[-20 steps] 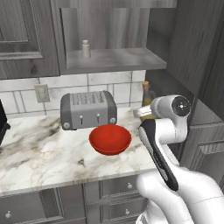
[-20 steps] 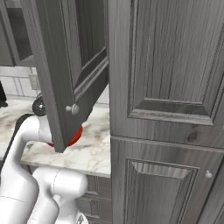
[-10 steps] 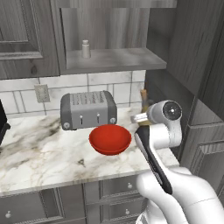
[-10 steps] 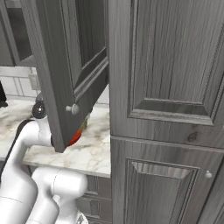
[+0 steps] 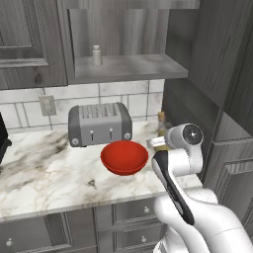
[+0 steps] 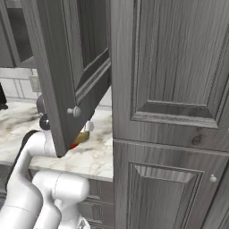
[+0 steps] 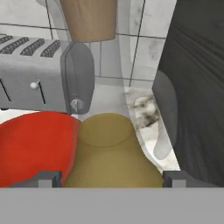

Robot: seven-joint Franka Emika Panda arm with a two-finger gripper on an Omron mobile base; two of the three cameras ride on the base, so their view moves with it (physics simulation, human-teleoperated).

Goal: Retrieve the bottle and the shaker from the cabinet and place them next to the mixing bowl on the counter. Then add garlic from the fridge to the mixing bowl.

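Bottle [image 5: 161, 124] is held in the gripper above the marble-veined counter [image 5: 44, 173] near its right end, just right of the glossy red mixing bowl [image 5: 124, 157], mostly hidden behind the white arm; likely being set there since the task wants it beside the bowl. Ribbed metal toaster [image 5: 99, 123] sits behind the bowl by the tiled wall; the small grey-white shaker [image 5: 97, 55] is on the open cabinet [image 5: 128, 69] shelf, not yet fetched. Right base view: dark wood-grain door hangs open, amber bottle body [image 6: 81, 137] peeks below its lower edge. Hand view: gripper [image 7: 105, 178] straddles the pear-shaped amber body, orange-brown stopper on top; jaws wide, tips holding it.
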